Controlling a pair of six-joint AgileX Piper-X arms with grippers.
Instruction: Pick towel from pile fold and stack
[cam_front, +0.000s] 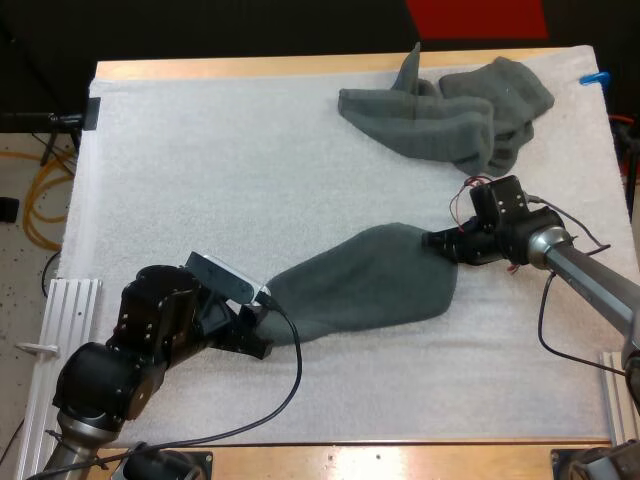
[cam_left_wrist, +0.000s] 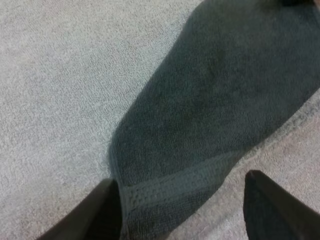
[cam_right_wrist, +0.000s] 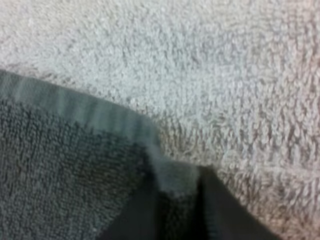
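White mat — one spread towel, one crumpled pile.

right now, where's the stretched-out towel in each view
High view: the stretched towel lies on the white mat, between the left gripper and the right gripper.
Left wrist view: the towel's hemmed end lies between the open left gripper's fingers.
Right wrist view: its corner is pinched in the right gripper.
Shared landmark: the towel's hem against the mat.
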